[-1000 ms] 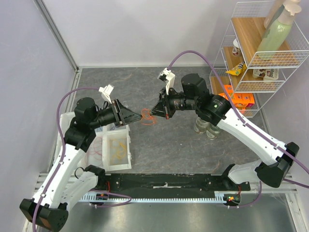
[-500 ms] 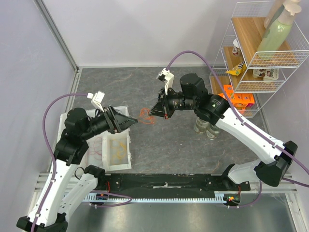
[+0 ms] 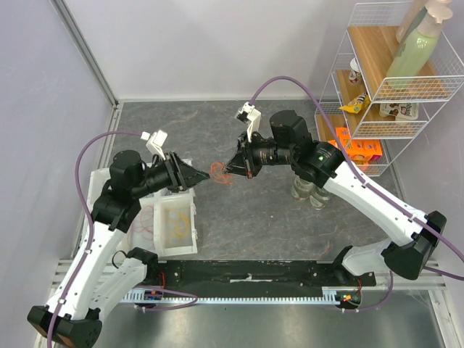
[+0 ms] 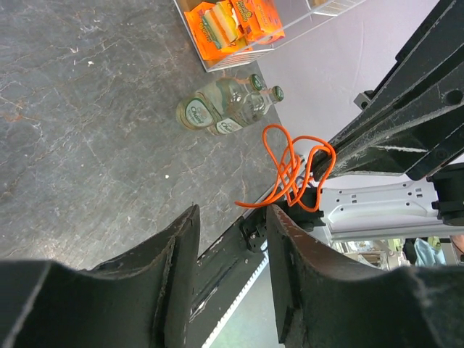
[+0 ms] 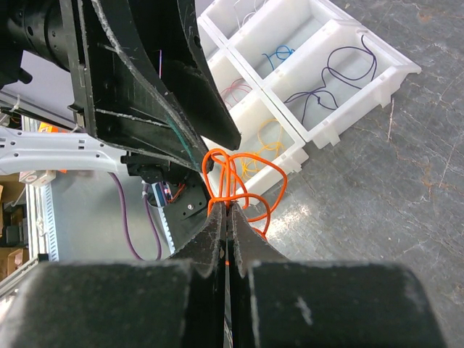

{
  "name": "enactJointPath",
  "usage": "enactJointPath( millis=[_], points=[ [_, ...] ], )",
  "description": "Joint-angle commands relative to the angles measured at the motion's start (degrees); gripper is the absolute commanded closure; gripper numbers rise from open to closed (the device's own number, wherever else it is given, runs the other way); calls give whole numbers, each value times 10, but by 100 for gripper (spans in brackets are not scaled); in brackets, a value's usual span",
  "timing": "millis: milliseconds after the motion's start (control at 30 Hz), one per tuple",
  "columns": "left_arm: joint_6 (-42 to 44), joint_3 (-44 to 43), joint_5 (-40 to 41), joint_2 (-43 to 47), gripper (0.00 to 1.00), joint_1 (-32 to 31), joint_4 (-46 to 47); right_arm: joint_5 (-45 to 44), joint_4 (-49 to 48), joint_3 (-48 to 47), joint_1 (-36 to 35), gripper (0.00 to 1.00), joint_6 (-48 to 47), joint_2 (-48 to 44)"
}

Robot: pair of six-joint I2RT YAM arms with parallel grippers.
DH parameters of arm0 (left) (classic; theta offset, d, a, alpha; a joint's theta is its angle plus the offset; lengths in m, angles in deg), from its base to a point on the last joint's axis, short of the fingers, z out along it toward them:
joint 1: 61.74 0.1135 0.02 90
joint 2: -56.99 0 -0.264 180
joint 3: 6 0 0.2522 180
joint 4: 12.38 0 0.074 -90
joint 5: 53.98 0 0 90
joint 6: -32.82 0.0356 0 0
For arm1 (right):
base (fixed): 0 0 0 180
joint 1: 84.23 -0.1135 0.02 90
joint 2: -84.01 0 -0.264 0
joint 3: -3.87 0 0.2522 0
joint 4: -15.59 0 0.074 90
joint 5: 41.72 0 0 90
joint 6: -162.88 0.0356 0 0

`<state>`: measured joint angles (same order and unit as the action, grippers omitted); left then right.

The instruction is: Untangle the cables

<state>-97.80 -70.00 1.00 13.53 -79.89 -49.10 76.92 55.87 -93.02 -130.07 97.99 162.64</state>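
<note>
Our left gripper (image 4: 232, 212) swung back toward the cables (image 4: 288, 176), jaws parted; right gripper (image 5: 226, 216) pinches them. We'd snag just one loop.

cables (image 5: 232, 181) partly hidden in right gripper (image 5: 226, 209)

Open tabletop (image 3: 254, 214) between tray (image 3: 194, 226) and bottles (image 3: 310, 190)

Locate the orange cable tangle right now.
Top view, mid-table: the orange cable tangle is pinched in the right gripper, just off the open left gripper, right of the white tray.
</note>
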Motion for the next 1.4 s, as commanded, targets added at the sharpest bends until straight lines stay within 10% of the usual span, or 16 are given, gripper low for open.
enactJointPath(
  millis=[0,600,900,1367],
  points=[
    [0,1,-15,-7,53,-6,48,7,-26,-8,2,100,5,-4],
    [-56,32,12,-21,57,-45,126,17,-43,-4,2,100,16,-1],
    [-21,8,145,5,88,-47,86,-18,-49,9,2,100,22,-19],
    [62,-144,595,52,98,-45,-291,-639,161,-34,16,100,1,-92]
  ],
)
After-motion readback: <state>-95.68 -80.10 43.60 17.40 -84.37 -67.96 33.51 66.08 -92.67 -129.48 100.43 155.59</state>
